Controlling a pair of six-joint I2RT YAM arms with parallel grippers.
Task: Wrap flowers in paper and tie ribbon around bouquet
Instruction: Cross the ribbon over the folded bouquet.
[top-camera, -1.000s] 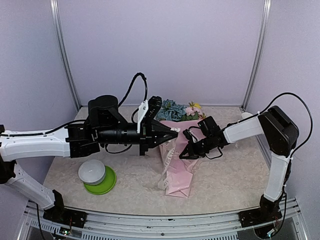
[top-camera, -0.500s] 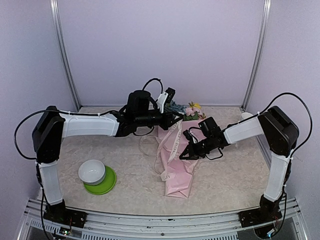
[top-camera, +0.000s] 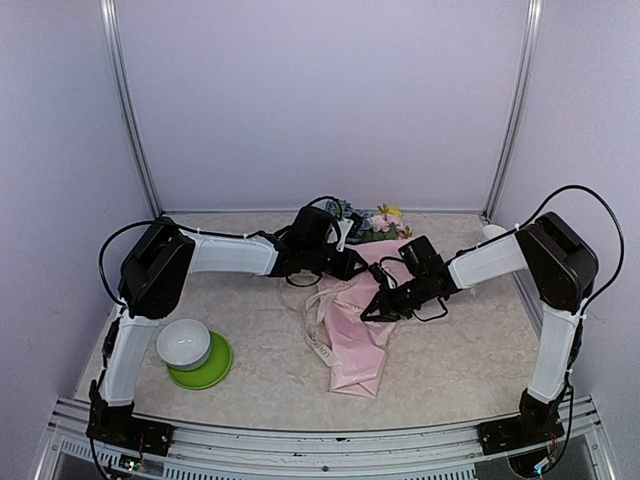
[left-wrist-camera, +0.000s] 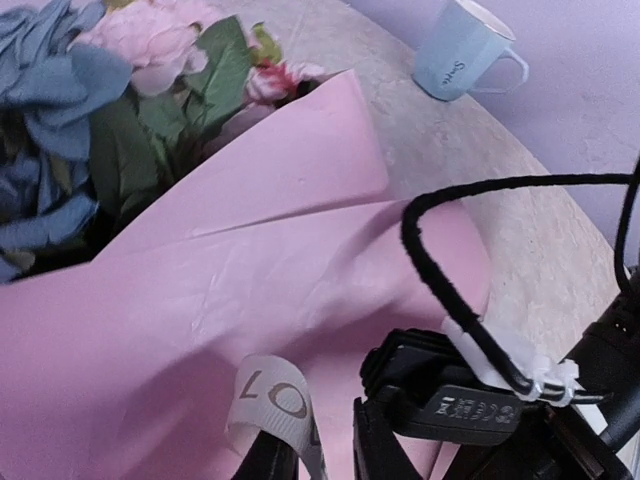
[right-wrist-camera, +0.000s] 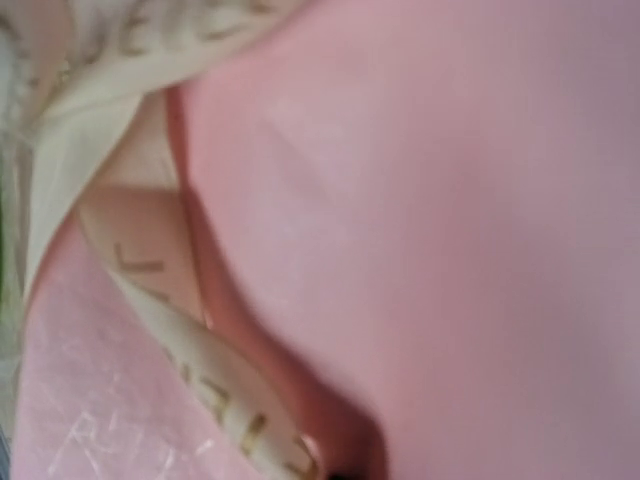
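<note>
The bouquet (top-camera: 360, 345) lies on the table as a pink paper (left-wrist-camera: 250, 250) cone, its narrow end toward me. The flowers (top-camera: 372, 222), blue and pink heads with green leaves (left-wrist-camera: 60, 120), show at its far wide end. My left gripper (top-camera: 352, 266) hovers over the cone's upper part, jaws slightly apart (left-wrist-camera: 320, 455). The cream lettered ribbon (left-wrist-camera: 272, 398) drapes over its left finger. Slack ribbon (top-camera: 318, 318) loops beside the cone's left edge. My right gripper (top-camera: 372, 308) presses against the cone's middle. In the right wrist view the ribbon (right-wrist-camera: 200, 385) runs down into its shut jaws, which are mostly hidden.
A white bowl (top-camera: 183, 343) rests on a green plate (top-camera: 212, 368) at the front left. A pale blue mug (left-wrist-camera: 460, 50) stands at the back right (top-camera: 490, 232). The right arm's black cable (left-wrist-camera: 470, 300) arches over the paper close to my left gripper.
My left arm has swung away from the camera and come down over the bouquet's top. Its jaws have parted a little, and the ribbon has gone slack. The right arm has stayed put.
</note>
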